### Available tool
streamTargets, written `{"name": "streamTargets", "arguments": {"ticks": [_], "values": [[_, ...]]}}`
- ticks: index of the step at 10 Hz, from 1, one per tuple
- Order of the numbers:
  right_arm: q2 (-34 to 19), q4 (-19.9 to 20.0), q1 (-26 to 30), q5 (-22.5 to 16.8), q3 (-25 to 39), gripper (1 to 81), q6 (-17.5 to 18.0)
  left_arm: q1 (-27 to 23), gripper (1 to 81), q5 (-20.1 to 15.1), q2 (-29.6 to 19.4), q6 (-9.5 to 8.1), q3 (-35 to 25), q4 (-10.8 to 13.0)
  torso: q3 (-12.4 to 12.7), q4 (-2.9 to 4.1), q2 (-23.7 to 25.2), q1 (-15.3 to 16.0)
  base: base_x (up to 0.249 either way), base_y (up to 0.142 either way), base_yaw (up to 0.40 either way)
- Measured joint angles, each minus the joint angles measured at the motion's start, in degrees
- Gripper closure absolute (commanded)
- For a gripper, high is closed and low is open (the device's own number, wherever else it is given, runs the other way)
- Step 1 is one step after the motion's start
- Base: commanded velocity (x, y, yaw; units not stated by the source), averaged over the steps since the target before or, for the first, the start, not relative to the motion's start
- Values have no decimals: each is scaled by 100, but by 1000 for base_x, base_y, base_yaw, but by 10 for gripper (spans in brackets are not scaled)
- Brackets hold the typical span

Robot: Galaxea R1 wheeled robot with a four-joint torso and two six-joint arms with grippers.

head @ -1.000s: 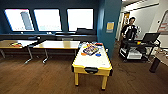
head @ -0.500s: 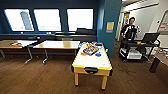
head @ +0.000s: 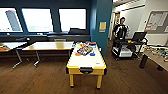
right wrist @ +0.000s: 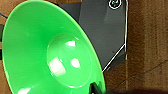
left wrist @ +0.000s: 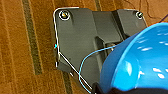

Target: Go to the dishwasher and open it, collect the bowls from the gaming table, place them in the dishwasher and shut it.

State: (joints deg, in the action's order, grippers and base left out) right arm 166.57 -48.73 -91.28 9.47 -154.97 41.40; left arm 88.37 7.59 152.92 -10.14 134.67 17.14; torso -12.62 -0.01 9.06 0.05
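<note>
- Straight ahead in the head view stands the gaming table (head: 86,61), its white surface edged in yellow, end-on to the robot with bare wood floor (head: 45,80) between.
- Near its far end lie a few bright items: a flat orange disc (head: 78,54) and a flat blue disc beside a patterned clutter too blurred to name.
- Beneath the left wrist camera a blue bowl (left wrist: 140,62) looms large over the floor; it looks carried, though whether that hand is clamped on it I cannot tell.
- Beneath the right wrist camera a green bowl (right wrist: 52,55) sits equally close; its hand's grip is likewise impossible to judge.
- Judgement: collection seems done, with two bowls apparently off the surface and none seen left; loading and closing the dishwasher remain.
- Room: open floor on the table's left; beige-topped tables (head: 50,46) farther back-left.
- To the right, a person (head: 120,30) behind a cart (head: 128,47), and a foosball table (head: 157,53), narrow that side.
</note>
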Motion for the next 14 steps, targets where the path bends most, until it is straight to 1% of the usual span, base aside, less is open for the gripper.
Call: {"name": "streamTargets", "arguments": {"ticks": [1, 7, 10, 14], "values": [[-1, 2, -33, -2, 4, 811, 2, -67, 811, 11, 34, 1, 96, 0, 0, 0, 2, -2, 0, 0, -387], [-12, 2, -12, -5, -2, 811, 2, -39, 811, -13, 127, -7, 124, -2, 0, 0, 2, 0, 0, 0, -387], [0, 2, -15, -2, -2, 811, 2, -39, 811, -22, 240, -7, 297, -2, 0, 0, 2, 0, 0, 0, -387], [0, 2, -12, -2, -2, 811, 2, -39, 811, -24, 251, -7, 318, -2, 0, 0, 2, 0, 0, 0, -387]]}}
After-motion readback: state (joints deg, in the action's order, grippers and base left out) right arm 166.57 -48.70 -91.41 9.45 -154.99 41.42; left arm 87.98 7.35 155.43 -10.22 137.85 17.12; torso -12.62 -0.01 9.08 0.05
